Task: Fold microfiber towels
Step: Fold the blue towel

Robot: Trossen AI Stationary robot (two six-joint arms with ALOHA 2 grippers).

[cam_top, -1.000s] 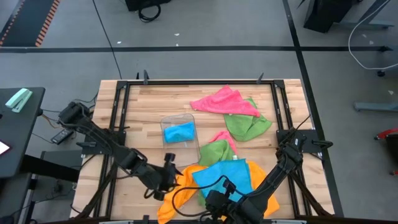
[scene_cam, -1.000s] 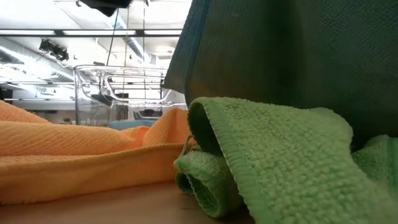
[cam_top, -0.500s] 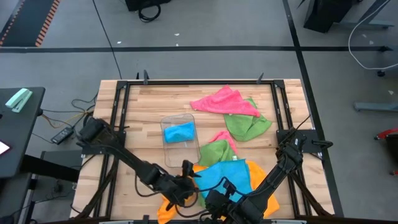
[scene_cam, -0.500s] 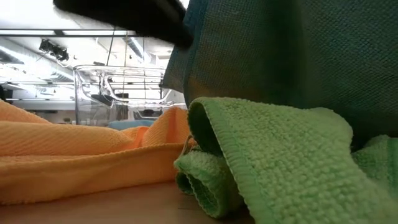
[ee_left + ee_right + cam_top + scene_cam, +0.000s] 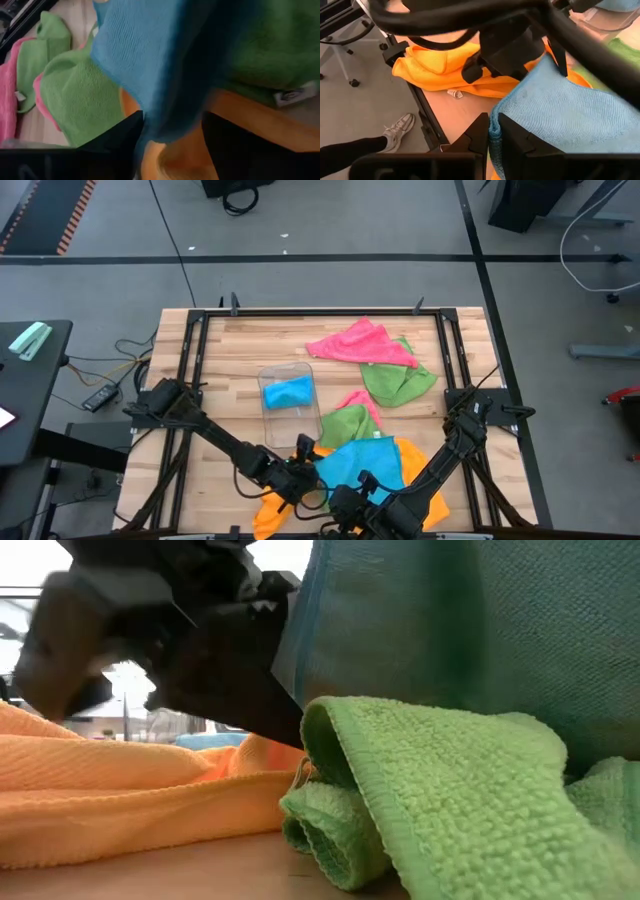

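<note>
Right grip: my right gripper (image 5: 493,131) has its fingers pinched narrow on the near edge of the blue towel (image 5: 358,463), holding that edge up off the pile so a fold can be made.
Left grip: my left gripper (image 5: 172,131) stands with its fingers apart on either side of a hanging edge of the same blue towel; I judge it is placed to take a second hold, and no hold is yet made.
Location: the blue towel lies over the orange towel (image 5: 415,470) at the table's near edge, between my two arms.
Surroundings: a green towel (image 5: 346,422) touches the pile on the far side; a pink towel (image 5: 360,344) and another green one (image 5: 398,383) lie farther back; a clear tray (image 5: 289,396) holds a small blue cloth.
Obstruction: the orange towel beneath may drag along; the tray stands near the fold area.
</note>
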